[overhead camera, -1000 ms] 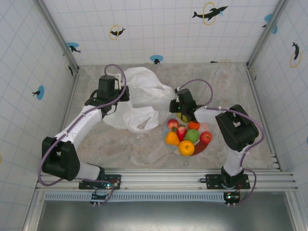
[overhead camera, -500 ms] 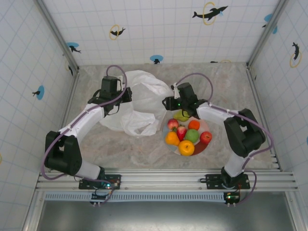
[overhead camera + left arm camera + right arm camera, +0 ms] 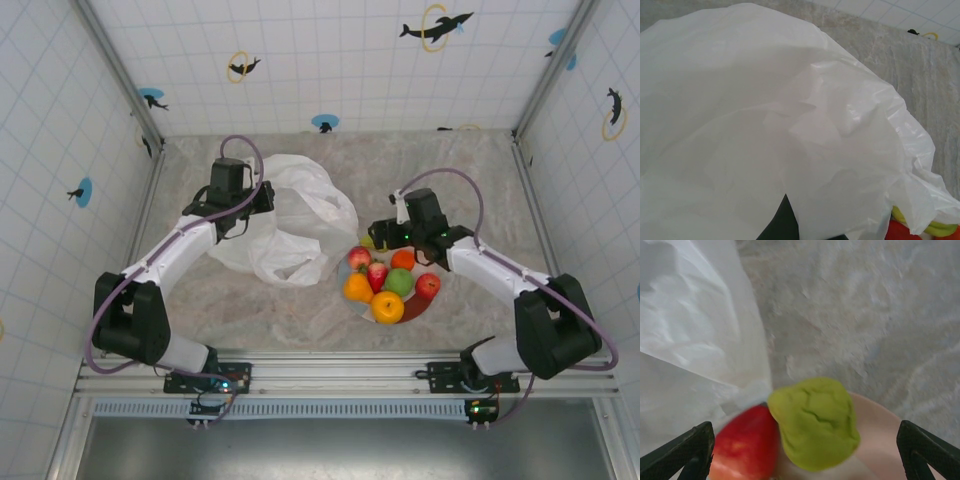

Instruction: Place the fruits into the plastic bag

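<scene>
White and thin, the plastic bag (image 3: 300, 215) sits pinched in my closed left hand (image 3: 243, 207), I judge to hold its mouth up, while my right hand (image 3: 383, 233) hangs wide open and empty over the yellow-green pear (image 3: 815, 422), the fruits (image 3: 385, 285) piled on the plate (image 3: 877, 432) just beside the bag.

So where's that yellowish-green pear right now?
In the right wrist view the pear sits on the pink plate, right beside a red apple, with the plastic bag just to their left.
</scene>
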